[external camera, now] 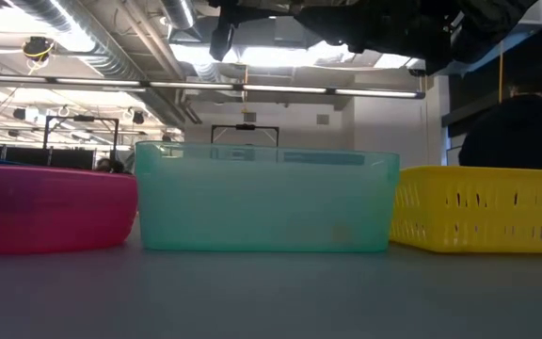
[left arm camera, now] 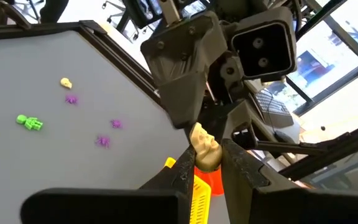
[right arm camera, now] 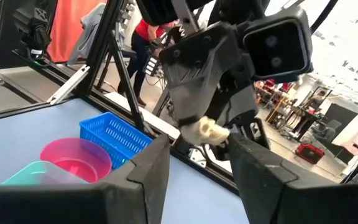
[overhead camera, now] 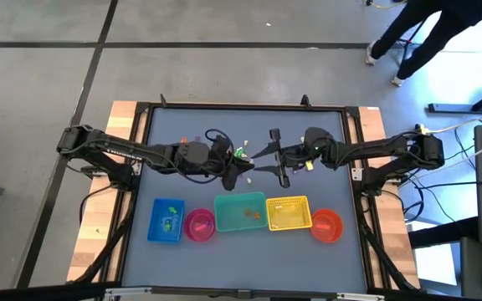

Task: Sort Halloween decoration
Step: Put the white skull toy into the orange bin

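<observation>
I saw both arms reaching inward over mid-tabletop (overhead camera: 141, 259), the left gripper (left arm camera: 207, 171) clamped on a pale skull trinket (left arm camera: 204, 148) facing the right gripper (right arm camera: 197, 158), whose fingers stood apart around nothing. The left wrist view showed loose green (left arm camera: 29, 122) and purple trinkets (left arm camera: 102, 140) lying on the tabletop; the low view showed just the teal container (external camera: 266, 200).

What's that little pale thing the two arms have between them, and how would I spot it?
Look above the row of coloured containers, over the teal bin, where the two arms meet at mid-table. There the left tool pinches a tiny cream skull-shaped trinket between its dark fingers, facing the open right tool. Unlike the purple and green trinkets lying loose on the grey table, it is held in the air.
</observation>
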Controlling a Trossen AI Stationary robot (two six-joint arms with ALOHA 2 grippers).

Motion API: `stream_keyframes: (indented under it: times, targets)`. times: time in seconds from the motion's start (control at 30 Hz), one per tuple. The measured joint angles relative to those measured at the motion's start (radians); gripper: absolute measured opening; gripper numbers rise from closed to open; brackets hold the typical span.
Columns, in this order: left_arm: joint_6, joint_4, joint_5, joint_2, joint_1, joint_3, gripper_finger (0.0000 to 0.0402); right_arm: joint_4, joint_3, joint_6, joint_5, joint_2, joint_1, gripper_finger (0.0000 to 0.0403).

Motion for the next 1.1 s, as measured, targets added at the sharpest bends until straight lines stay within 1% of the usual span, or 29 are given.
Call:
stream_keyframes:
  times: [0.7, 0.8, 0.9, 1.03, 1.1]
  targets:
    - [0.0, 0.01, -0.003, 0.0, 0.0, 0.0, 0.0041, 0.041, 0.004, 0.002, 0.0, 0.0, 0.0, 0.0166]
    - [0.0, 0.01, -0.003, 0.0, 0.0, 0.0, 0.0041, 0.041, 0.004, 0.001, 0.003, 0.0, 0.021, 0.0166]
    - [0.0, 0.01, 0.002, 0.0, -0.001, 0.0, 0.0041, 0.042, 0.004, -0.036, 0.049, 0.0, 0.055, 0.0166]
    - [0.001, 0.01, -0.004, 0.0, 0.0, 0.0, 0.0041, 0.041, 0.004, -0.081, 0.172, 0.0, 0.082, 0.0166]
    - [0.001, 0.01, -0.006, 0.0, 0.0, 0.0, 0.0041, 0.04, 0.004, -0.08, 0.185, 0.0, 0.085, 0.0166]
